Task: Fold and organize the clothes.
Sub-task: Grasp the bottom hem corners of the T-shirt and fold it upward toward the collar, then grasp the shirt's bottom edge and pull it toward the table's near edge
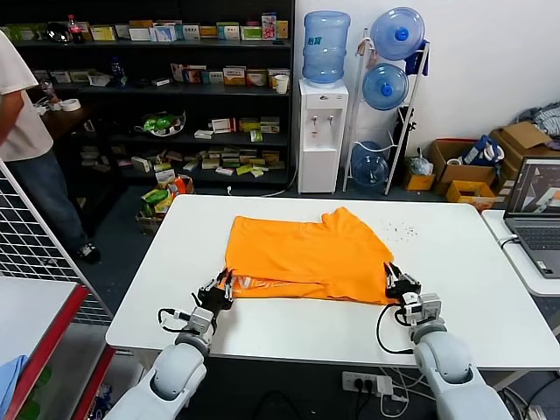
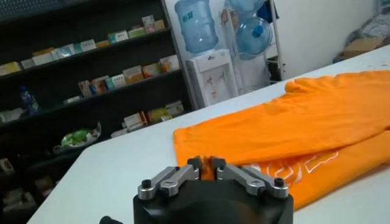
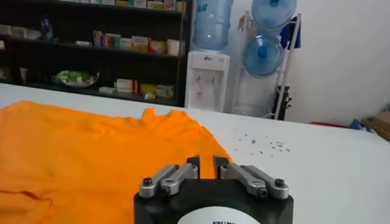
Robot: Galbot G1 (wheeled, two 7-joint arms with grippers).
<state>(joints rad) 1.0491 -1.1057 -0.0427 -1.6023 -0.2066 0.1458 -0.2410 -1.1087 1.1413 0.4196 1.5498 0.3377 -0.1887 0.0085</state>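
1. The bright orange short-sleeved cotton T-shirt (image 1: 306, 255) lies partly folded in the middle of the white rectangular worktop (image 1: 455, 306), an upper layer doubled over a lower one whose near edge pokes out toward the robot.
2. Only the left wrist view shows the white printed letters (image 2: 304, 164) on that lower layer; in the head view they are just a pale streak at the shirt's near left edge.
3. The head view and the right wrist view show clearly the small dark specks (image 3: 262, 143) scattered on the bare worktop beyond the shirt's far right corner.
4. The head view alone takes in both arms at once, with a silver laptop (image 1: 538, 214) on a side table to the right and a white water dispenser (image 1: 322, 131) behind.
5. The left gripper (image 1: 220, 289) sits at the shirt's near left corner; its fingers (image 2: 194, 164) are drawn close but opening, with a narrow gap between the tips.
6. The right gripper (image 1: 399, 284) sits at the near right corner; its fingers (image 3: 192, 164) stand narrowly apart with orange fabric in the slit, and whether they actually grip it cannot be told.
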